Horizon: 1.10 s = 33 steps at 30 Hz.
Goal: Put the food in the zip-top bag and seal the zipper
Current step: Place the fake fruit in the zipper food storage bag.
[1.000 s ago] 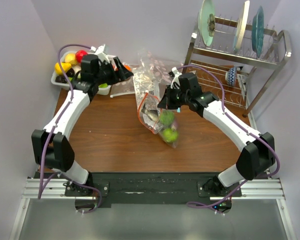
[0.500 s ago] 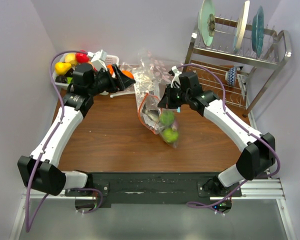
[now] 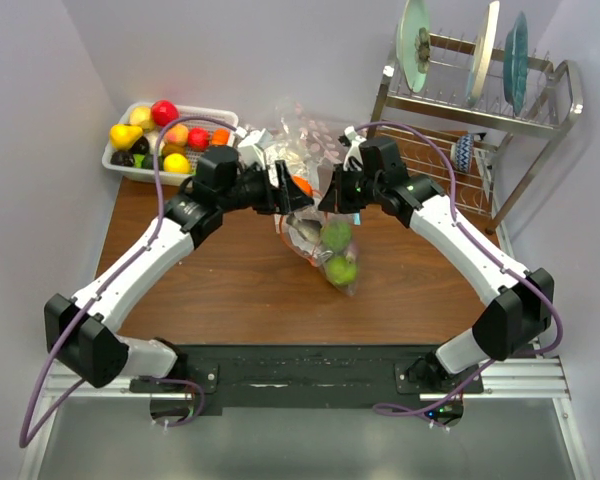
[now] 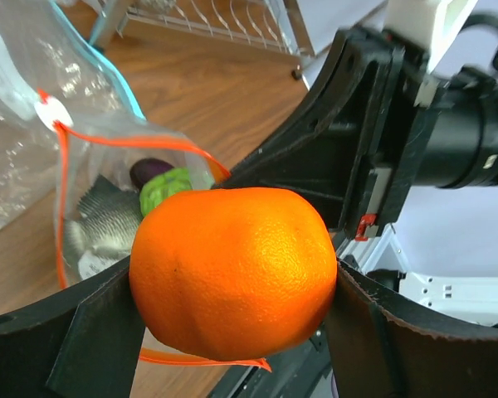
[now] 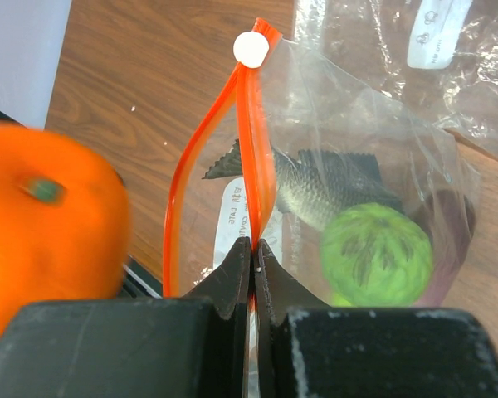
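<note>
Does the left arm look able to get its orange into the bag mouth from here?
Probably yes: the right gripper pinches the zipper, the bag gapes, and nothing sits between orange and opening.

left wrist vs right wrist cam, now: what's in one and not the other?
Left wrist only: the left gripper clamping the orange between its fingers, the dish rack, and a second bag's blue-green strip. Both: the right gripper pinched shut on one side of the zipper, the orange, the open bag, and the fish and green ball inside it.
</note>
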Available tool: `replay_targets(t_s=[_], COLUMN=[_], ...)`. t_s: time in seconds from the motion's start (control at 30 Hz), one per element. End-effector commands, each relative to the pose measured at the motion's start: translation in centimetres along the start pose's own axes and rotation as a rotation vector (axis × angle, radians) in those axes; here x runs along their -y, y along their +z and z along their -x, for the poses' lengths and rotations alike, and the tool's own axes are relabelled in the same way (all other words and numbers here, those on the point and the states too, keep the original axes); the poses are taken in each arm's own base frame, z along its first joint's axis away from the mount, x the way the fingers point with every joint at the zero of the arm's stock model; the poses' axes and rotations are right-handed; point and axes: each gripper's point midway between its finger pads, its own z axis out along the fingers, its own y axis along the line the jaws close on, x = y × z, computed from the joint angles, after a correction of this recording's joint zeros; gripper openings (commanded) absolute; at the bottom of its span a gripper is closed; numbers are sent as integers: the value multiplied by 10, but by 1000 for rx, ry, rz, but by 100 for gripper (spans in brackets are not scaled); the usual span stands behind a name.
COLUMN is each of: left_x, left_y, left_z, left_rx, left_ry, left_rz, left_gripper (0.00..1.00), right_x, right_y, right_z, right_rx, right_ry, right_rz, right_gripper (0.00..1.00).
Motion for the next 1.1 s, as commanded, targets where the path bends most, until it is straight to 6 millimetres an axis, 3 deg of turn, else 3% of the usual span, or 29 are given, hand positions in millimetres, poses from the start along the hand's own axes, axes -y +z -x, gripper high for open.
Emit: replay_targets(t_s=[0.0,0.27,0.4,0.5,0.57,0.6,0.77,1.07], left_x=[0,-20,-30,-32,-32,-29,-17,5], left_y=[8,27,34,38,40,40,35,9], left_z=[-20,-57,-62,-67,-72,-68,-63,-21], left_rx=[-45,-143,-174,-209,-238,-237,-235,-173], left_ry=[20,5,1,0,2,14,28,104], left_rz=[27,88,152,165,167,161,148,188], left_gripper=[56,57,64,72,91,99,100,100], right_x=[-9,-10,-9,-8,-8,-6,-3,3], right_y=[-21,-26,-27,-28,-30,-29,-28,-25], right_z=[23,28,27,27,27,26,24,20], right_rx=[81,119,126,132,137,136,137,135], right_ry=[-33,-22,-17,-16,-16,-13,-14,-6], right_rz=[-2,0,-5,-9,-9,-13,-26,-34], right_gripper=[0,0,0,0,0,0,0,0])
